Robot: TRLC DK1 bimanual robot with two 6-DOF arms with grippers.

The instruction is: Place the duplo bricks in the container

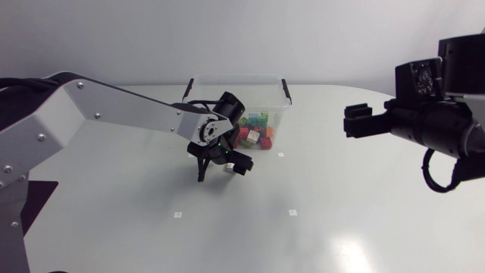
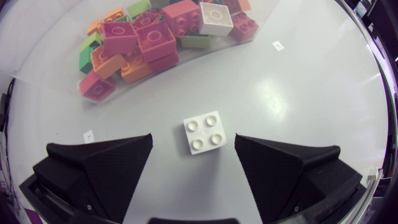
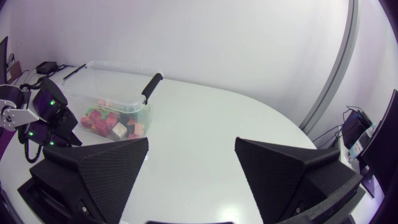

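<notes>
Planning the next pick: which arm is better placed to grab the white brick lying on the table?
Left. The left gripper hangs open, straddling the white brick; the right gripper is far off across the table.

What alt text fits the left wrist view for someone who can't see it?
A white brick lies studs-up on the table between the fingers of the open left claw, untouched. Ahead, a clear container holds many coloured bricks.
</notes>
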